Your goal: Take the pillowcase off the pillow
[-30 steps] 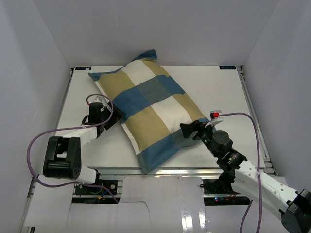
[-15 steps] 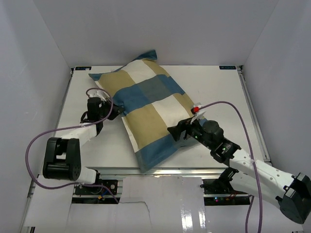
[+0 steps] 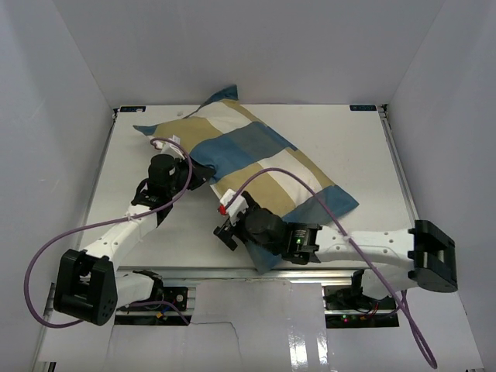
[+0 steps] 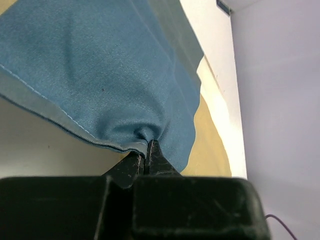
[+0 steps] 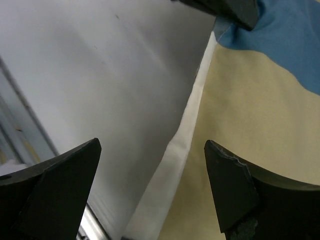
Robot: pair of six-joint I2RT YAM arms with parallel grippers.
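The checked pillowcase lies diagonally across the table, still stuffed; the pillow is hidden inside it. My left gripper is at its left side, shut on a pinch of the blue hem, which puckers at the jaws. Blue cloth fills the left wrist view. My right gripper hovers open over the pillowcase's near left edge, fingers wide apart with nothing between them. Below it run tan cloth and a pale strip along the edge.
The white table is boxed in by grey walls on three sides. A metal rail runs along the near edge. Purple cables loop from both arms, one over the pillowcase. The left gripper's black tip shows in the right wrist view.
My left gripper has closed on the pillowcase's left hem. The right arm has swung left across the pillow's near end to its left edge. The pillowcase has shifted and turned.
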